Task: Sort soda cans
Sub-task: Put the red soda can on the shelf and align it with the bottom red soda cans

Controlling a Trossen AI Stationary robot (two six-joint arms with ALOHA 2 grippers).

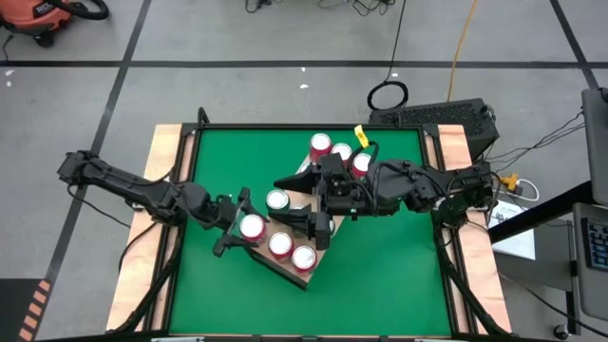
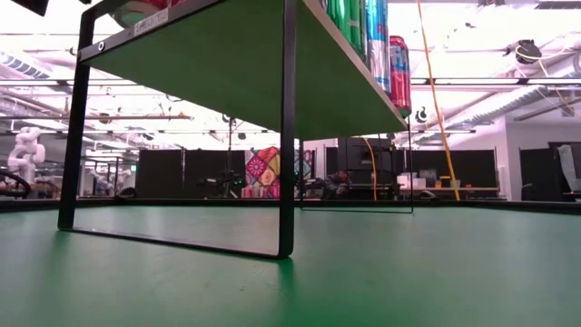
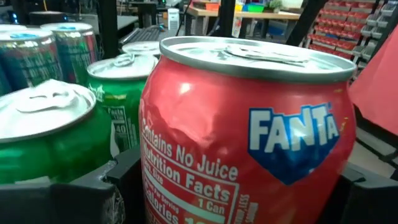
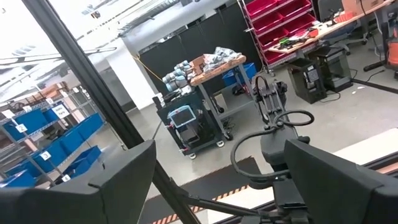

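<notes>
Red Fanta soda can (image 3: 249, 143), one, pinched in my left gripper (image 1: 245, 229); several other silver-topped cans (image 1: 279, 244) on light wooden board (image 1: 296, 277); right gripper (image 1: 321, 211) fingers spread, empty.

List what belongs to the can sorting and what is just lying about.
Job: red Fanta can between the left gripper fingers; green cans; right gripper, open; wooden board.
Lying about: yellow tag; floor cable.
</notes>
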